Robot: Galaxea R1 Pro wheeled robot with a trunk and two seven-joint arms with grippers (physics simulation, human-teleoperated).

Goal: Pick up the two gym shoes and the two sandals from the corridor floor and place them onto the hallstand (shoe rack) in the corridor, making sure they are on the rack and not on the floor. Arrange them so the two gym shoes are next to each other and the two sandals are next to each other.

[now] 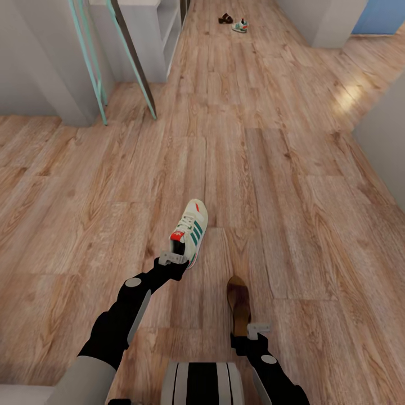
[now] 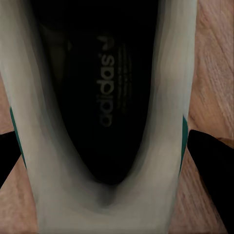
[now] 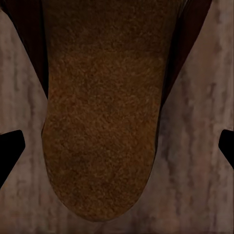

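The left end effector (image 1: 173, 259) gripped the gym shoe (image 1: 191, 229) by its stiff heel collar. The right end effector (image 1: 257, 329) was open around the rigid, light sandal (image 1: 238, 302) at its heel.

A home corridor: a wood-plank floor (image 1: 270, 169) runs between pale walls (image 1: 388, 140), shoes (image 1: 240, 26) lie far down it, and left of them a grey shelf unit (image 1: 163, 28) stands behind leaning teal rails (image 1: 90, 62).
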